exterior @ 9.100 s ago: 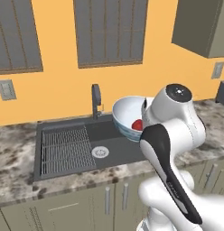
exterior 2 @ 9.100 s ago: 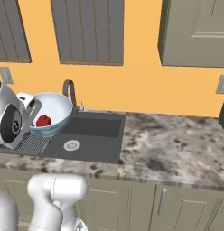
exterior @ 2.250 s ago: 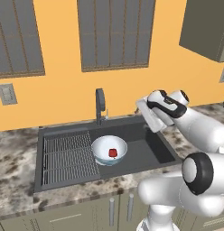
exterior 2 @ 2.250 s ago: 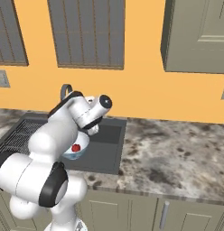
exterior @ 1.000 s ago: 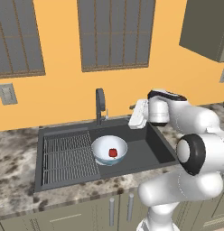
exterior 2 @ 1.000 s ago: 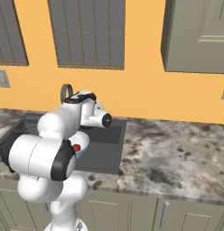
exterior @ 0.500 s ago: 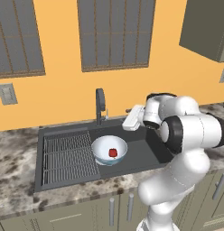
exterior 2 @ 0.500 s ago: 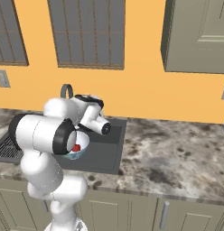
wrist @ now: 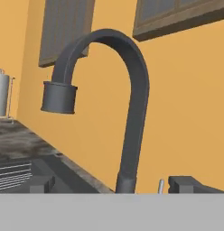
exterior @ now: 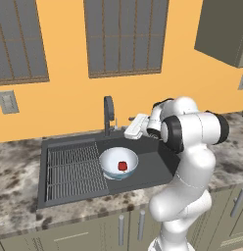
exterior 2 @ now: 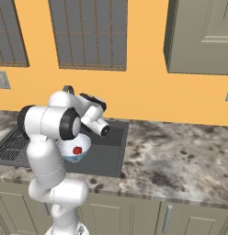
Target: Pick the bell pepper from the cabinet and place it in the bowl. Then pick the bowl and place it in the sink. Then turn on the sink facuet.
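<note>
The pale blue bowl [exterior: 118, 164] stands in the dark sink [exterior: 155, 165], just right of its ribbed rack, with the red bell pepper [exterior: 122, 166] inside it. From the right base view, bowl [exterior 2: 77, 150] and pepper [exterior 2: 77, 150] peek out under the arm. My gripper [exterior: 129, 133] hangs open above the sink's back edge, just right of the sink faucet [exterior: 109, 115], holding nothing. In the hand view the arched faucet [wrist: 132, 113] rises close ahead between my fingertips [wrist: 39, 184], with a small lever [wrist: 161, 185] at its base. A closed olive-grey cabinet [exterior 2: 203, 36] hangs at upper right.
Speckled stone counter [exterior 2: 180, 160] runs right of the sink [exterior 2: 111, 147] and left of it [exterior: 15, 171]. Shuttered windows [exterior: 126, 37] sit in the orange wall behind the faucet. A paper towel holder [wrist: 2, 97] stands far off on the counter.
Over the last second my open hand has swung left along the back of the sink toward the faucet. The bowl with the pepper has stayed put in the sink.
</note>
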Motion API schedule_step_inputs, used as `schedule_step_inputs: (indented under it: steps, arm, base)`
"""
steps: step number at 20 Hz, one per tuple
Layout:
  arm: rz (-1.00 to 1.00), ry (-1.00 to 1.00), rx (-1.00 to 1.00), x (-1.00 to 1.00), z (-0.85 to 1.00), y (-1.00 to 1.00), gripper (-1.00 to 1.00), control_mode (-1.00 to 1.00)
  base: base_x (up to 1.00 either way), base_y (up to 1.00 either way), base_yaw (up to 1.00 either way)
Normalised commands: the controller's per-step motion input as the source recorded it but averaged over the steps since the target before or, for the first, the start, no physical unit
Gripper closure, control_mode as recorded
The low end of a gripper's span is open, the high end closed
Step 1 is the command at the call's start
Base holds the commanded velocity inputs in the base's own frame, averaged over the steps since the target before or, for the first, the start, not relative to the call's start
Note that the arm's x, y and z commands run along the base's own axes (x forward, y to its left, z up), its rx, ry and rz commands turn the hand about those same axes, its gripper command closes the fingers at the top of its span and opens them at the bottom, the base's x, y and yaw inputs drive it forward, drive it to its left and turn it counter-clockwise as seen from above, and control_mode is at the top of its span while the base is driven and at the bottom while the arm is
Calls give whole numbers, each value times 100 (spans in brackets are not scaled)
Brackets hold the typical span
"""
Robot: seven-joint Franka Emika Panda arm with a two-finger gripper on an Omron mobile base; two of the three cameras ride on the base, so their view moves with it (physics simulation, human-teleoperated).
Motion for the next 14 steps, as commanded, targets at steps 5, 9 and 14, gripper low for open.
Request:
schedule_step_inputs:
  steps: [5,9,14]
  arm:
    - [2,4,0,54,-22,8,-100,-100]
    - [12,3,2,54,-21,0,-100,-100]
    - [13,2,3,60,-9,0,-100,-100]
  base:
    - [0,0,0]
    - [0,0,0]
    - [0,0,0]
